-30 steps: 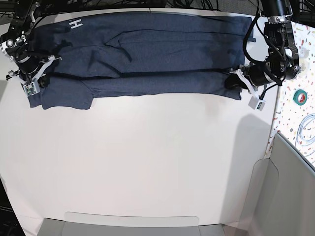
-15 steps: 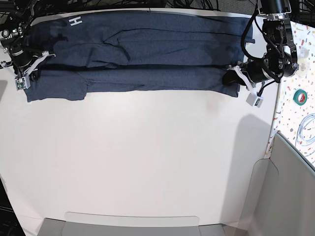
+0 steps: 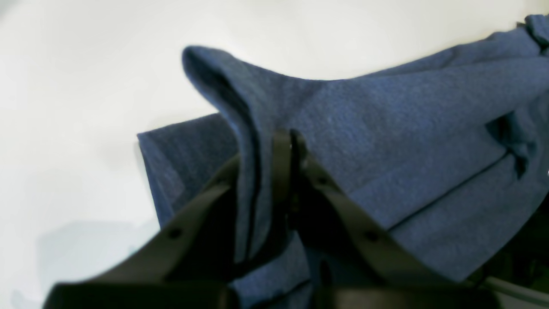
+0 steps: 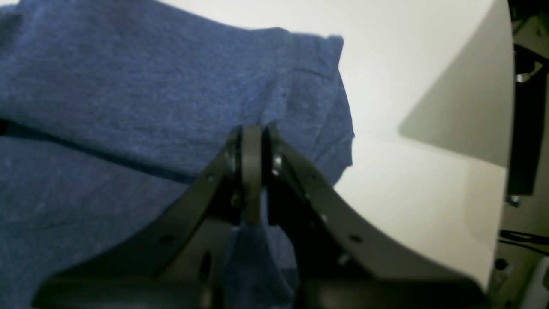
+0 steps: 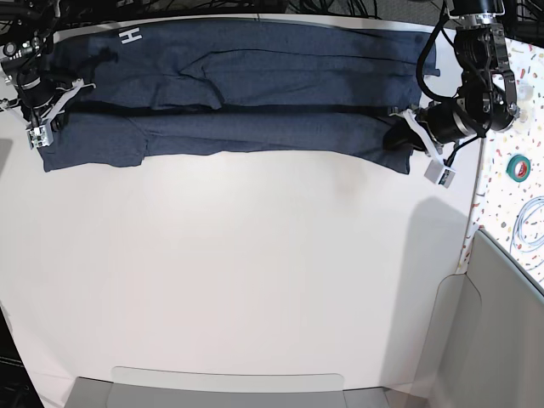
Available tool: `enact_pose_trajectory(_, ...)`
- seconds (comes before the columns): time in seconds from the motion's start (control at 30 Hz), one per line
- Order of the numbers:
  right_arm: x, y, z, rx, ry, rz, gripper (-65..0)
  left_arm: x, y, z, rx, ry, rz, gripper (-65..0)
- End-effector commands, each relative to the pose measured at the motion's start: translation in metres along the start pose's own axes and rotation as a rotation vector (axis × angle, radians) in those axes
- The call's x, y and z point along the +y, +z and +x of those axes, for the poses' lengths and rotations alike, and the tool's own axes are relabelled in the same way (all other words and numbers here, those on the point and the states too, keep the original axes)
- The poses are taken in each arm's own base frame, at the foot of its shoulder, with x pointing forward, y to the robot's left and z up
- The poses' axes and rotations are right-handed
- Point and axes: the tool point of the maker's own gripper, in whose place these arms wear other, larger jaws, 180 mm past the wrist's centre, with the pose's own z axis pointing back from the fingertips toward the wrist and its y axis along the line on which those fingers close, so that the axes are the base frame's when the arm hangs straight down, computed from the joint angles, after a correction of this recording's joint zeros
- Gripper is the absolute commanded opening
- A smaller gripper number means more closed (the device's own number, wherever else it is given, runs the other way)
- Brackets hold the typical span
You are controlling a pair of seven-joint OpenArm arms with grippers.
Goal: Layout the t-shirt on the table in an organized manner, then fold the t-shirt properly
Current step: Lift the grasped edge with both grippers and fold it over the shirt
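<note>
Navy t-shirt [image 5: 246, 93], one, pinched by two grippers: left gripper [image 3: 286, 141], right gripper [image 4: 253, 133].

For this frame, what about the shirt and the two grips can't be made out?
- t-shirt lettering: base view shows only an "H"; the fold hides the rest.
- left gripper: left wrist view is blurred; cloth hides how many layers are pinched.
- right gripper: in the base view, the arm hides its tips.
</note>
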Motion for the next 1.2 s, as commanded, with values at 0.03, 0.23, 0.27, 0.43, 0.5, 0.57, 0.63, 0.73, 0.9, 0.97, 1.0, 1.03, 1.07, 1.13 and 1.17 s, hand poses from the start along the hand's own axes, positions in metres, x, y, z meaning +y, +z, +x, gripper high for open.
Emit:
enact_pose_trajectory(0.03, -0.001, 0.007, 0.012, -0.047, 0.011, -0.016, -65.0, 0.002, 0.006, 0.010, -0.029, -0.021, 0.008, -65.0)
enact_pose_trajectory(0.23, -0.006, 0.013, -0.006, -0.004, -0.001, -0.032, -65.0, 0.002, 0.006, -0.002, -0.006, -0.009, 0.008, -65.0)
enact_pose_trajectory(0.27, -0.006, 0.013, -0.007, 0.000, 0.001, -0.031, -65.0, 0.002, 0.006, -0.002, -0.005, -0.008, 0.008, -65.0)
enact_pose_trajectory(0.43, 0.002, 0.016, -0.016, 0.014, -0.008, 0.000, -65.0, 0.008, 0.011, -0.011, 0.001, 0.016, 0.029, -65.0)
enact_pose_trajectory(0.5, 0.007, 0.018, -0.019, 0.010, -0.024, 0.029, -65.0, 0.014, 0.015, -0.012, -0.004, 0.029, 0.045, -65.0)
enact_pose_trajectory(0.57, 0.012, 0.020, -0.020, 0.001, -0.037, 0.056, -65.0, 0.017, 0.018, -0.013, -0.009, 0.035, 0.054, -65.0)
enact_pose_trajectory(0.63, 0.015, 0.021, -0.022, 0.003, -0.042, 0.068, -65.0, 0.020, 0.020, -0.012, -0.013, 0.040, 0.063, -65.0)
enact_pose_trajectory(0.73, 0.015, 0.020, -0.024, 0.008, -0.045, 0.068, -65.0, 0.022, 0.023, -0.025, 0.025, 0.056, 0.070, -65.0)
enact_pose_trajectory(0.9, 0.015, 0.020, -0.025, 0.011, -0.046, 0.069, -65.0, 0.021, 0.022, -0.033, 0.057, 0.064, 0.067, -65.0)
enact_pose_trajectory(0.97, 0.015, 0.021, -0.027, 0.015, -0.045, 0.070, -65.0, 0.021, 0.022, -0.034, 0.061, 0.064, 0.067, -65.0)
enact_pose_trajectory(1.0, 0.017, 0.021, -0.030, 0.023, -0.044, 0.074, -65.0, 0.021, 0.022, -0.034, 0.061, 0.064, 0.067, -65.0)
enact_pose_trajectory(1.03, 0.017, 0.021, -0.030, 0.025, -0.044, 0.074, -65.0, 0.021, 0.022, -0.035, 0.063, 0.066, 0.067, -65.0)
enact_pose_trajectory(1.07, 0.018, 0.022, -0.032, 0.029, -0.045, 0.076, -65.0, 0.021, 0.022, -0.040, 0.073, 0.071, 0.067, -65.0)
enact_pose_trajectory(1.13, 0.019, 0.022, -0.036, 0.041, -0.045, 0.083, -65.0, 0.021, 0.023, -0.044, 0.082, 0.086, 0.070, -65.0)
enact_pose_trajectory(1.17, 0.020, 0.021, -0.037, 0.045, -0.046, 0.085, -65.0, 0.022, 0.023, -0.046, 0.084, 0.109, 0.078, -63.7)
